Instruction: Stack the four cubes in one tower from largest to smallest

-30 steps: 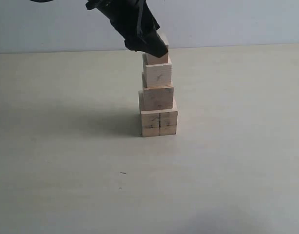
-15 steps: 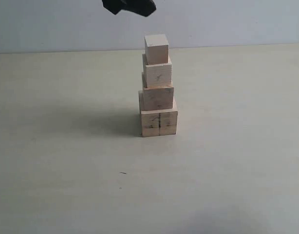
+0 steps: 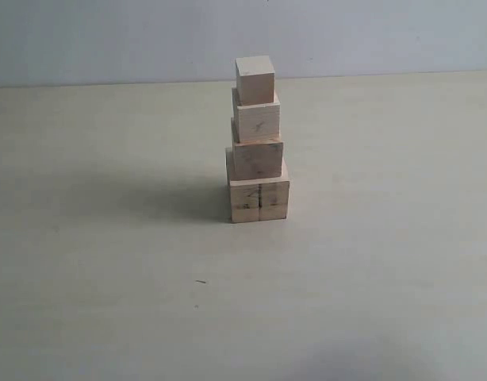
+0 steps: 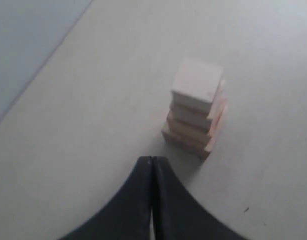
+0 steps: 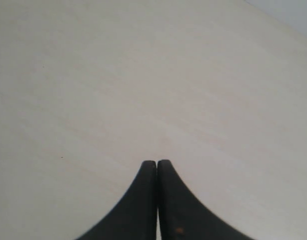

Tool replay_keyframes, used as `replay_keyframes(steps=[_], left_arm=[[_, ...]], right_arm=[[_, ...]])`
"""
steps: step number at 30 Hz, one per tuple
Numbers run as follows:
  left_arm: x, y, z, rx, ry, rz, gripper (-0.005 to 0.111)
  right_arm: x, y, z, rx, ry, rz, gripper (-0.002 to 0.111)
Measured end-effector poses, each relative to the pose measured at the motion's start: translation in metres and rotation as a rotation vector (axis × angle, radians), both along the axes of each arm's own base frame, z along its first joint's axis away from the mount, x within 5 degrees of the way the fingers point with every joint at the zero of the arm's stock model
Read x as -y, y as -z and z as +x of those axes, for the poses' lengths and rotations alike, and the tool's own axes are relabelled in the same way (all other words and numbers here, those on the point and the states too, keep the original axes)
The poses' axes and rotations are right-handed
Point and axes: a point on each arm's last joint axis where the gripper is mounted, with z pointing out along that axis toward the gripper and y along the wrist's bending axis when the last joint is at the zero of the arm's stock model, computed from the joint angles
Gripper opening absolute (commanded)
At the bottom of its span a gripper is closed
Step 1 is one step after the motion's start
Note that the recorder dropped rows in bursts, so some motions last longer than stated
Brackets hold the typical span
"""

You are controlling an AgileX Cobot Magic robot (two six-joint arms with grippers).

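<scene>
The four pale wooden cubes stand as one tower [image 3: 257,139] in the middle of the table. The largest cube [image 3: 259,200], with its dark vertical seam, is the base. Two mid-sized cubes [image 3: 257,159] [image 3: 256,121] sit on it, and the smallest cube [image 3: 255,79] tops the column. In the left wrist view the tower [image 4: 196,107] is seen from above, well apart from my left gripper [image 4: 152,160], whose black fingers are pressed together and hold nothing. My right gripper [image 5: 157,162] is shut too, over bare table, with no cube in its view. Neither gripper appears in the exterior view.
The pale table [image 3: 109,278] spreads all round the tower, with a small dark speck [image 3: 200,282] in front of it. A light blue-grey wall [image 3: 109,40] rises behind the table's far edge.
My left gripper, which was at the smallest cube on top of the tower, has let it go, risen and left the exterior view. The tower has not moved.
</scene>
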Motion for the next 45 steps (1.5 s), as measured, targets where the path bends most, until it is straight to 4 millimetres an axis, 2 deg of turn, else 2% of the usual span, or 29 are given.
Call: replay_keyframes(steps=[5,7,8,9,12,13,15,16,17,18,19,20,21,22,23,24,25,28,29,33,34,36,39,43,45], left_arm=[[-0.059,0.029,0.018,-0.123,-0.321,-0.069,0.000],[-0.090,0.032,0.023,-0.108,-0.500,-0.160,0.000],[-0.121,0.030,0.027,-0.045,-0.676,-0.271,0.000],[-0.136,0.029,0.027,-0.006,-0.769,-0.336,0.000],[-0.172,0.022,0.018,0.155,-0.981,-0.501,0.000],[-0.189,0.019,0.005,0.280,-1.076,-0.569,0.000],[-0.201,0.006,-0.016,0.447,-1.137,-0.633,0.000],[-0.204,-0.001,-0.031,0.526,-1.151,-0.663,0.000],[-0.205,-0.014,-0.061,0.642,-1.155,-0.708,0.000],[-0.204,-0.023,-0.083,0.715,-1.140,-0.728,0.000],[-0.200,-0.030,-0.117,0.802,-1.104,-0.720,0.000],[-0.198,-0.027,-0.130,0.825,-1.090,-0.706,0.000],[-0.191,-0.025,-0.157,0.879,-1.041,-0.686,0.000],[-0.188,-0.017,-0.169,0.892,-1.016,-0.663,0.000],[-0.183,-0.002,-0.191,0.908,-0.977,-0.639,0.000],[-0.181,0.004,-0.199,0.914,-0.967,-0.638,0.000],[-0.181,0.022,-0.208,0.889,-0.976,-0.638,0.000],[-0.180,0.058,-0.214,0.809,-0.996,-0.611,0.000],[-0.180,0.081,-0.212,0.743,-1.013,-0.577,0.000],[-0.180,0.133,-0.202,0.565,-1.055,-0.475,0.000],[-0.181,0.150,-0.200,0.523,-1.041,-0.393,0.000],[-0.181,0.159,-0.198,0.529,-0.995,-0.302,0.000],[-0.180,0.161,-0.198,0.663,-0.919,-0.235,0.000],[-0.184,0.166,-0.207,0.859,-0.932,-0.268,0.000],[-0.187,0.173,-0.215,0.873,-0.977,-0.310,0.000]], right_arm=[[0.000,0.000,0.000,0.000,0.000,0.000,0.000],[0.000,0.000,0.000,0.000,0.000,0.000,0.000],[0.000,0.000,0.000,0.000,0.000,0.000,0.000],[0.000,0.000,0.000,0.000,0.000,0.000,0.000],[0.000,0.000,0.000,0.000,0.000,0.000,0.000],[0.000,0.000,0.000,0.000,0.000,0.000,0.000],[0.000,0.000,0.000,0.000,0.000,0.000,0.000],[0.000,0.000,0.000,0.000,0.000,0.000,0.000],[0.000,0.000,0.000,0.000,0.000,0.000,0.000],[0.000,0.000,0.000,0.000,0.000,0.000,0.000],[0.000,0.000,0.000,0.000,0.000,0.000,0.000],[0.000,0.000,0.000,0.000,0.000,0.000,0.000],[0.000,0.000,0.000,0.000,0.000,0.000,0.000],[0.000,0.000,0.000,0.000,0.000,0.000,0.000],[0.000,0.000,0.000,0.000,0.000,0.000,0.000],[0.000,0.000,0.000,0.000,0.000,0.000,0.000],[0.000,0.000,0.000,0.000,0.000,0.000,0.000],[0.000,0.000,0.000,0.000,0.000,0.000,0.000],[0.000,0.000,0.000,0.000,0.000,0.000,0.000],[0.000,0.000,0.000,0.002,0.000,0.000,0.000],[0.000,0.000,0.000,0.006,-0.001,0.000,0.000],[0.000,-0.001,0.001,0.017,-0.003,0.000,0.000],[0.000,-0.001,0.001,0.018,-0.003,0.000,0.000],[0.000,-0.002,0.001,0.022,-0.004,0.001,0.000],[0.000,-0.002,0.001,0.022,-0.004,0.001,0.000]])
